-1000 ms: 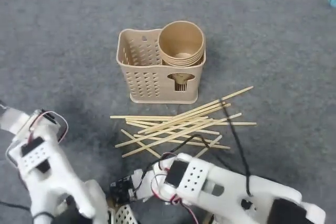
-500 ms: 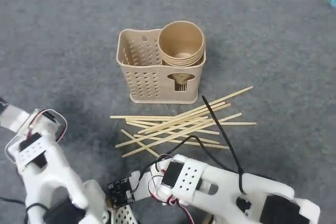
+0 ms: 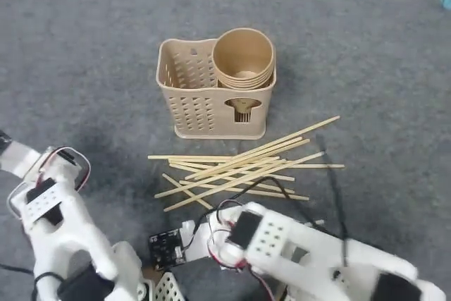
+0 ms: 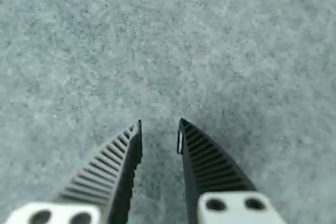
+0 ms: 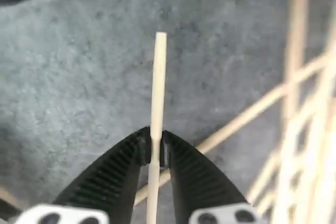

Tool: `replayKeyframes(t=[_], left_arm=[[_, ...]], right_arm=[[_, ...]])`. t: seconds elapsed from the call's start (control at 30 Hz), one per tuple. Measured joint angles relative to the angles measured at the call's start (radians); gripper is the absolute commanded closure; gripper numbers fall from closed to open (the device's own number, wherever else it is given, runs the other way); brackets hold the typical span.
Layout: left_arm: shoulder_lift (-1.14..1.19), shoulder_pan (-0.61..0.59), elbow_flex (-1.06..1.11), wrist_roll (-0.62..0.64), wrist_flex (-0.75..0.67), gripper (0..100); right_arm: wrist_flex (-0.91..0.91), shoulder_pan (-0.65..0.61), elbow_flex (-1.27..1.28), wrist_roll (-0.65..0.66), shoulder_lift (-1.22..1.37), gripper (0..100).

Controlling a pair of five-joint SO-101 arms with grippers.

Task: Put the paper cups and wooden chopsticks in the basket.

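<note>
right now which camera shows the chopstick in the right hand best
The right wrist view: the chopstick shows close up, pinched between the right hand's tips. In the high view I cannot pick it out from the loose chopsticks. The left wrist view faces grey carpet past the open left hand.

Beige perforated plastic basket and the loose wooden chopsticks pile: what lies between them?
Nothing: in the high view, bare grey felt mat separates the basket from the chopsticks.

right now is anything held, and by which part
The right gripper pinches one wooden chopstick on its shaft, one end sticking out; the left gripper holds nothing.
</note>
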Motion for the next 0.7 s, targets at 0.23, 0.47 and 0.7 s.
replayKeyframes(t=[0.23,0.47,0.7], left_arm=[[0.0,0.0,0.0,0.0,0.0,89],[0.0,0.0,0.0,0.0,0.0,89],[0.0,0.0,0.0,0.0,0.0,89]], right_arm=[[0.012,0.023,0.002,-0.002,-0.454,99.1],[-0.166,0.187,0.002,-0.057,-0.744,99.1],[-0.56,0.296,0.002,-0.482,-0.798,99.1]])
